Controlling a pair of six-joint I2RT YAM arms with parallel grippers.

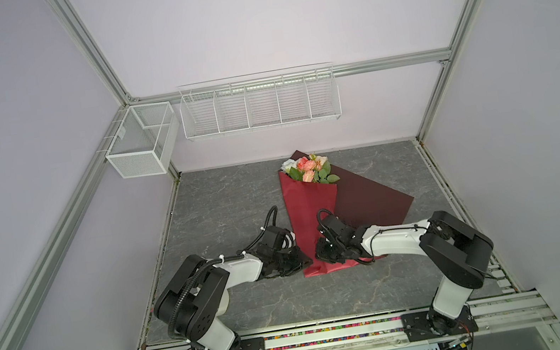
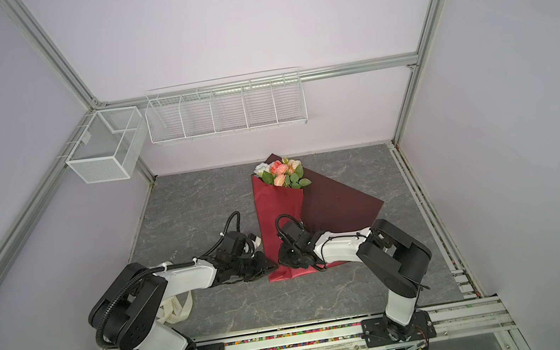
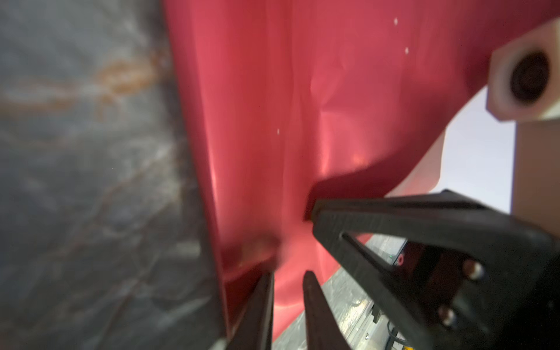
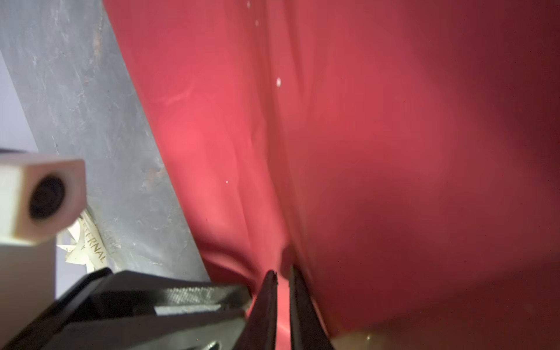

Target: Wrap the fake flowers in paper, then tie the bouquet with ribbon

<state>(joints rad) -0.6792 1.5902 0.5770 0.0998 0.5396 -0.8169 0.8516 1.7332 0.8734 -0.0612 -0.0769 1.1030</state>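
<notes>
The bouquet of fake flowers (image 1: 309, 170) (image 2: 284, 173) lies on the grey table, its pink, peach and cream heads toward the back wall. Its dark-red paper (image 1: 308, 213) (image 2: 278, 213) narrows toward the front. Both grippers meet at that narrow lower end. My left gripper (image 1: 308, 260) (image 2: 271, 264) (image 3: 288, 274) is at the paper's left edge, its jaws nearly together with a crumpled fold of paper (image 3: 272, 151) between them. My right gripper (image 1: 318, 252) (image 2: 281, 257) (image 4: 283, 271) is pinched on a fold of paper (image 4: 212, 151), with creases running into its tips. The stems are hidden inside the wrap.
A darker flap of the paper (image 1: 367, 200) lies spread to the right. A cream printed ribbon (image 2: 178, 307) (image 4: 91, 245) lies under my left arm. A white wire rack (image 1: 259, 104) hangs on the back wall and a mesh box (image 1: 139, 140) on the left wall.
</notes>
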